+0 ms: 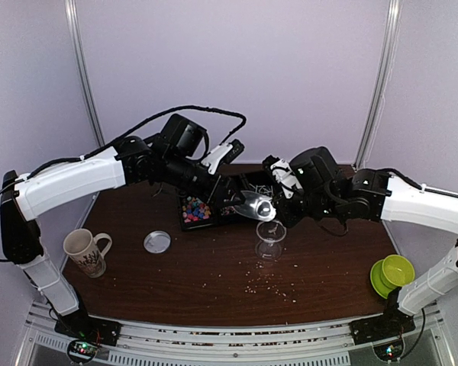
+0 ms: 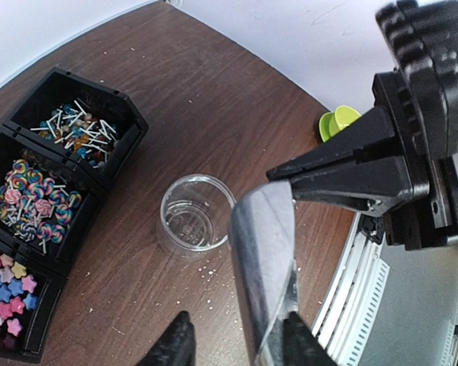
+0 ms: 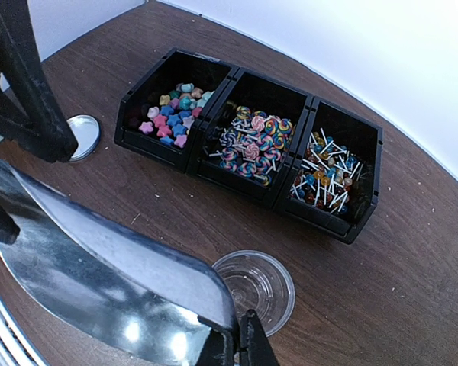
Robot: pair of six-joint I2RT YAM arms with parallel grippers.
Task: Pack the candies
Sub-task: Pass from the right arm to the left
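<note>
A shiny curved silvery bag (image 3: 99,282) fills the lower left of the right wrist view. The right arm's jaws are closed tight on its edge at the bottom centre of that frame. In the left wrist view, the left arm's jaws stand partly open astride the bag's other end at the bottom edge. One finger (image 2: 305,351) is against the bag and a gap shows beside the other, so they are not clamped on it.

The bag hangs over the dark brown wooden worktop (image 1: 214,282), just beside a clear round plastic cup (image 3: 256,288) that stands upright.

The candies (image 3: 168,118), small multicoloured star-shaped sweets, lie in the leftmost compartment of a black three-part plastic tray (image 3: 237,187). The tray sits in the upper middle of the right wrist frame, near the cup but not touching it. Swirled lollipops (image 3: 252,145) fill the middle compartment and thin stick sweets (image 3: 328,171) the right one.
</note>
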